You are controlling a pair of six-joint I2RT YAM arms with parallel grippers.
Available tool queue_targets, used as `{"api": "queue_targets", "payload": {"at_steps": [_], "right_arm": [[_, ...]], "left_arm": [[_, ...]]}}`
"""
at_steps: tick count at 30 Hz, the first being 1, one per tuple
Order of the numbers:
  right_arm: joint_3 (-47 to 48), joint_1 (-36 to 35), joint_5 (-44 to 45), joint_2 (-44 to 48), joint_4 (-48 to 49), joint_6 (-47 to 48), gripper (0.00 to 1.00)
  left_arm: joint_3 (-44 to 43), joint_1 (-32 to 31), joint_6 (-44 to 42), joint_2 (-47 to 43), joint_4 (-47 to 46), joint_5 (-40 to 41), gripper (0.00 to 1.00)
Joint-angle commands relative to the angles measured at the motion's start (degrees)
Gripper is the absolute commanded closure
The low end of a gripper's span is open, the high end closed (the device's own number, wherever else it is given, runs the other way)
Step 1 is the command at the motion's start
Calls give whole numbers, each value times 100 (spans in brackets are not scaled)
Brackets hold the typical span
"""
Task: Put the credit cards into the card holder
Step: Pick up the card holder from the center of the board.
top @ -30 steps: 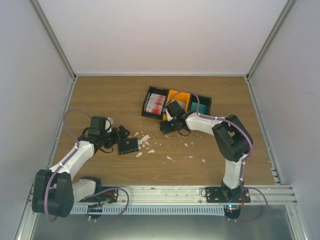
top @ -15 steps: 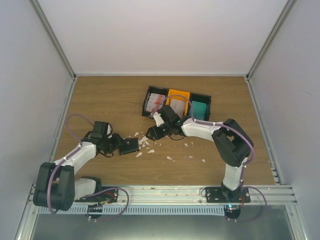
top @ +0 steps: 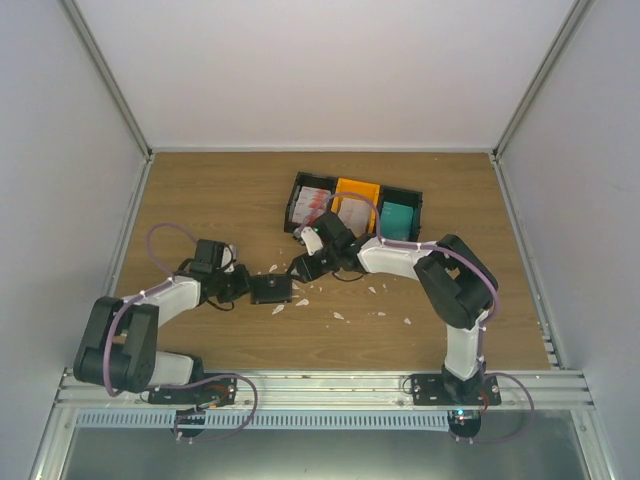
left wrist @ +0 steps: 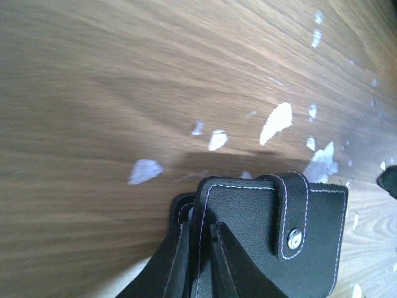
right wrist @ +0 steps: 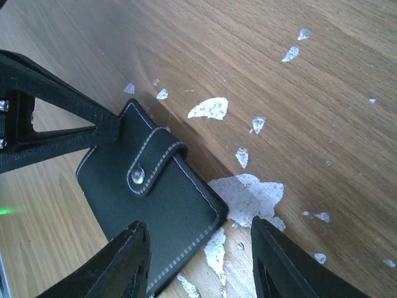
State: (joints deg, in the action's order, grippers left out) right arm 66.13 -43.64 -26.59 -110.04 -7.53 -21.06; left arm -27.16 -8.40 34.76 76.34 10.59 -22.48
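Two left fingers [left wrist: 231,268] — seemingly astride holder [left wrist: 310,242]

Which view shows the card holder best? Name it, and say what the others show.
Right wrist: the card holder lies closed, its snapped strap and stitched face almost whole. Left wrist is close up but crops it at the bottom edge. Top external shows a small black square.

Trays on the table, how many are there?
3, side by side: left black tray with red-and-white cards, orange tray in the middle, right black tray with teal cards. None looks hidden.
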Motion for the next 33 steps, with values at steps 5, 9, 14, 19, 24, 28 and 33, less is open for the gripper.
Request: {"api": "queue_targets", "payload": {"at_steps": [5,9,14,19,24,28,33], "right_arm": [[-465,310,46,326,208,27,54],[-769,626,-203,698,279,169,52],[-899,881,-840,1050,95,1127,39],[-991,882,-1363,1037,215,1582,35],[-1240,883,-1808,1062,454,1833,33],[-1470,891,-2183,1090,641,2067,28],[-1612,924,-2849,1046,735,2400,24]], "left_arm": [[-303,-463,-446,506,-842,-612,100],[-433,-673,-715,478,-1009,-755,100],[-610,-1026,-1053,369,-1035,-948,100],[-578,-1289,-1086,231,-1336,-1282,100],[-571,-1413,-1270,93,-1365,-1516,100],[-488,-1512,-1243,-91,-1587,-1880,100],[-437,-1578,-1134,-441,-1764,-2363,100]]}}
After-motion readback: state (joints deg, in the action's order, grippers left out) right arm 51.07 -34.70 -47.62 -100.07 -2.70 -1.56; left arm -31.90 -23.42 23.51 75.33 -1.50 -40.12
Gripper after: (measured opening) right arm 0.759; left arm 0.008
